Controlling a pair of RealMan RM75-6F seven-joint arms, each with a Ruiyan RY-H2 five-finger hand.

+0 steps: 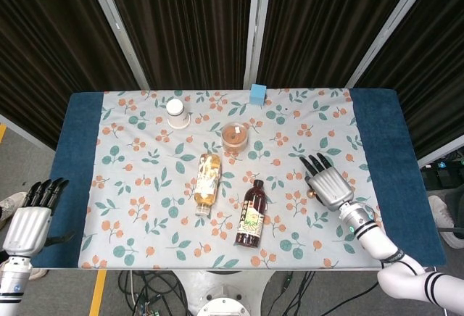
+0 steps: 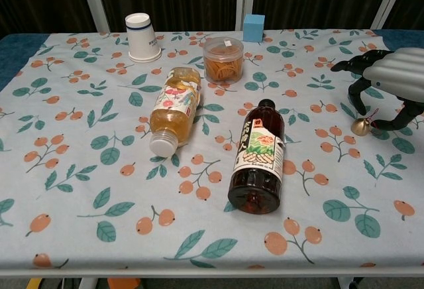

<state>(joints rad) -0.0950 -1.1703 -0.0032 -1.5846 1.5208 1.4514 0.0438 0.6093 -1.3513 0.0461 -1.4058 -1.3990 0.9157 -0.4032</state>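
My right hand (image 1: 328,183) (image 2: 391,77) hovers palm down at the right of the table, fingers spread and arched. A small golden bell (image 2: 361,126) (image 1: 310,193) with a thin red cord lies on the cloth just under its fingertips, between the fingers and the thumb, and nothing grips it. My left hand (image 1: 29,218) hangs off the table's left front corner, fingers straight and holding nothing; the chest view does not show it.
A dark sauce bottle (image 2: 257,156) and a yellow drink bottle (image 2: 173,108) lie on their sides mid-table. Further back stand an upturned paper cup (image 2: 141,37), a lidded round tub (image 2: 224,58) and a blue cube (image 2: 253,28). Floral cloth (image 1: 145,207) covers the table.
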